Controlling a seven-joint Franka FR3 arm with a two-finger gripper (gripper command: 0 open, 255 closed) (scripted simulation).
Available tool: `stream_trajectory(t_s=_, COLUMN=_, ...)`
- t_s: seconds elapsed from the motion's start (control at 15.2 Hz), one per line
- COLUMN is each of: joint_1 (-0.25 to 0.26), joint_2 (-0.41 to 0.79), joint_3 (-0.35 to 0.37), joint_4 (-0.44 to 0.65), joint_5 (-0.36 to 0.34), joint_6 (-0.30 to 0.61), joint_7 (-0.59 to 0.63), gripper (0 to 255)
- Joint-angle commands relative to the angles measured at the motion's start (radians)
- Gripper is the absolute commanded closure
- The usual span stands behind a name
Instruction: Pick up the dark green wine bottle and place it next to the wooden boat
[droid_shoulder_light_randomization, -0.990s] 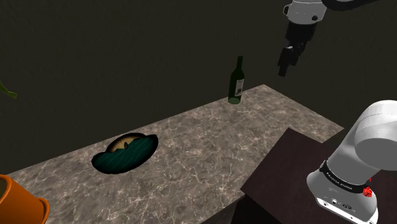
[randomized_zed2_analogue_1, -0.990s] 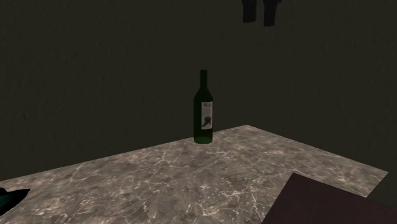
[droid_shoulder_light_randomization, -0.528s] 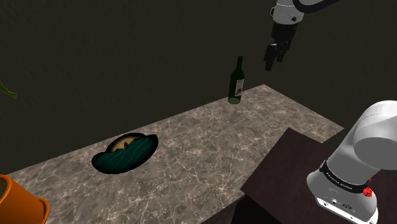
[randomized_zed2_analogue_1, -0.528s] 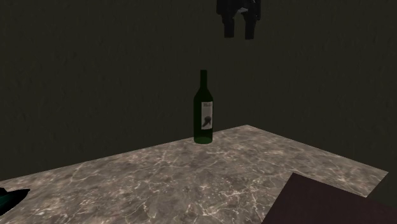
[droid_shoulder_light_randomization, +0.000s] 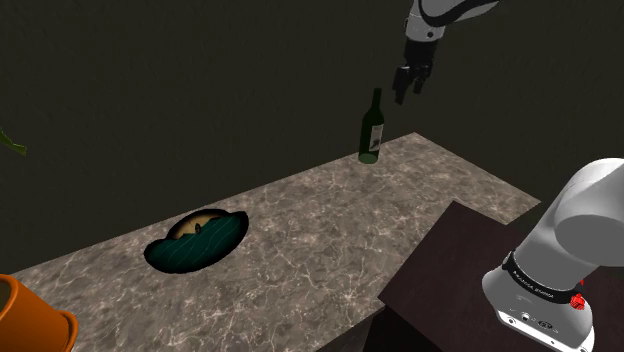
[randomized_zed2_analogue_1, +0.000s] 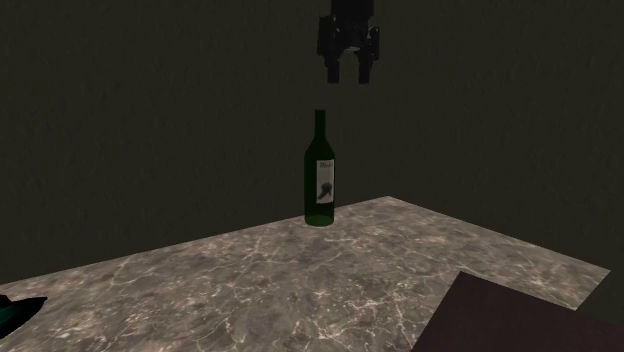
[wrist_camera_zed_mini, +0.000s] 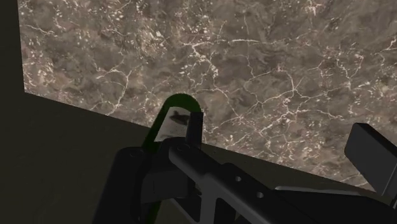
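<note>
A dark green wine bottle with a pale label stands upright near the far corner of the brown veined marble counter. The all-black two-finger gripper hangs above its neck, fingers spread, empty.

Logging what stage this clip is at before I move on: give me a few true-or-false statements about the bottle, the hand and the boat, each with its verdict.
1. The wine bottle stands upright on the marble counter. True.
2. The hand grips the bottle's neck. False: it hangs above the bottle with its fingers apart, touching nothing.
3. The boat lies well away from the bottle along the counter. True.
4. The bottle lies on its side beside the boat. False: it stands upright near the counter's far corner.
5. An orange pot shows at the shoulder view's lower left. True.
</note>
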Motion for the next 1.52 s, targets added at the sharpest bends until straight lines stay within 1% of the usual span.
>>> stream_trajectory(t_s=0.0, joint_1=-0.005, joint_2=0.079, joint_3=-0.024, joint_4=0.065, joint_5=0.017, joint_6=0.020, joint_7=-0.026, gripper=0)
stream_trajectory(t_s=0.26, joint_1=-0.016, joint_2=0.231, joint_3=-0.062, joint_4=0.196, joint_5=0.066, joint_6=0.047, joint_7=-0.074, gripper=0)
stream_trajectory(t_s=0.53, joint_1=-0.037, joint_2=0.387, joint_3=-0.091, joint_4=0.349, joint_5=0.130, joint_6=0.052, joint_7=-0.125, gripper=0)
stream_trajectory(t_s=0.92, joint_1=-0.100, joint_2=0.638, joint_3=-0.108, joint_4=0.635, joint_5=0.237, joint_6=0.012, joint_7=-0.191, gripper=0)
stream_trajectory(t_s=0.99, joint_1=-0.105, joint_2=0.653, joint_3=-0.107, joint_4=0.654, joint_5=0.243, joint_6=0.008, joint_7=-0.193, gripper=0)
stream_trajectory(t_s=1.45, joint_1=-0.105, joint_2=0.680, joint_3=-0.102, joint_4=0.590, joint_5=0.253, joint_6=0.097, joint_7=-0.200, gripper=0)
